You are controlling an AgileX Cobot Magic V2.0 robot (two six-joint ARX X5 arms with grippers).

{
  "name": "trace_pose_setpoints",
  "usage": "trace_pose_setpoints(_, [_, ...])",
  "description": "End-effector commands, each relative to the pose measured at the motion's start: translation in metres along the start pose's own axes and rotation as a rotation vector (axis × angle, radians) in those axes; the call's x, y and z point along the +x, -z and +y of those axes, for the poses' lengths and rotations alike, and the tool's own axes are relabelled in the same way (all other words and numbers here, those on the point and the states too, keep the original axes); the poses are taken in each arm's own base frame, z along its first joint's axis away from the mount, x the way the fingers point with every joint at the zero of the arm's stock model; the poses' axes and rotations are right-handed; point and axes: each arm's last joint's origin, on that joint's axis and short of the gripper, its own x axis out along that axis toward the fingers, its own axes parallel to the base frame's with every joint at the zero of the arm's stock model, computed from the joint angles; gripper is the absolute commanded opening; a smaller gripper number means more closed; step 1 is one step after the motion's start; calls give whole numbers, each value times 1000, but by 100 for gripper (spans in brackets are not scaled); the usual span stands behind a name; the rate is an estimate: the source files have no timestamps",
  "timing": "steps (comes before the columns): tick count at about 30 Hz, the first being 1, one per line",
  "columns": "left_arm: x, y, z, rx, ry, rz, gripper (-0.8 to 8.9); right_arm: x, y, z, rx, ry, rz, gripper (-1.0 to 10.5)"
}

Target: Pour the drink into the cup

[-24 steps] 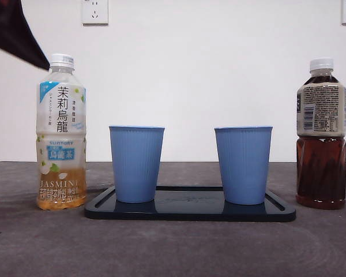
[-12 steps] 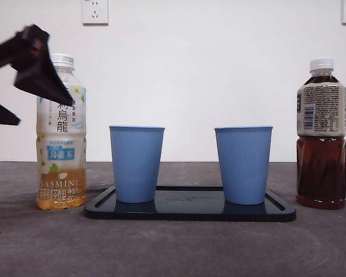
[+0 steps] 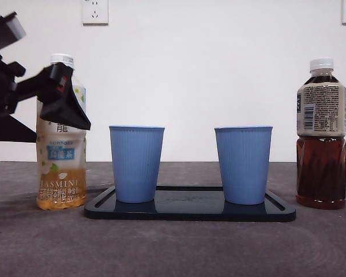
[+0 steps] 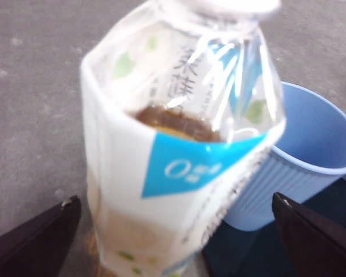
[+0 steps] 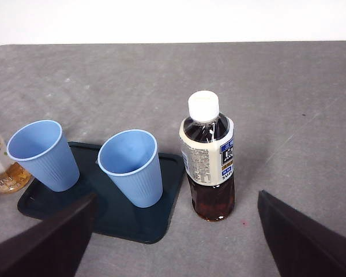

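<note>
While its jaws are standing wide apart, the left gripper [image 4: 173,231] is straddling the jasmine tea bottle [image 3: 60,138], seemingly without touching it. That bottle is standing upright on the table [image 3: 173,242], just beside the tray [image 3: 190,212] holding two blue cups [image 3: 136,163].

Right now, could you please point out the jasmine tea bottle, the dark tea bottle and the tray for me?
jasmine tea bottle [image 3: 60,176]: front view, lower label.
dark tea bottle [image 5: 208,161]: right wrist view, label.
tray [image 3: 190,203]: front view, bare floor between cups.
</note>
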Motion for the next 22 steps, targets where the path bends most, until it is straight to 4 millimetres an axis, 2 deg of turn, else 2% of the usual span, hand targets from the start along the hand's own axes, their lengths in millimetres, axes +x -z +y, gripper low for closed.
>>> trace_pose_setpoints(1, [10, 4, 0, 35, 3, -6, 531, -3, -4, 1, 10, -10, -20, 444])
trace_pose_setpoints(11, [26, 6, 2, 72, 10, -81, 522, -3, -4, 1, 11, -13, -19, 444])
trace_pose_setpoints(22, [33, 11, 4, 74, -1, -73, 232, -3, -4, 1, 19, -14, -19, 444])
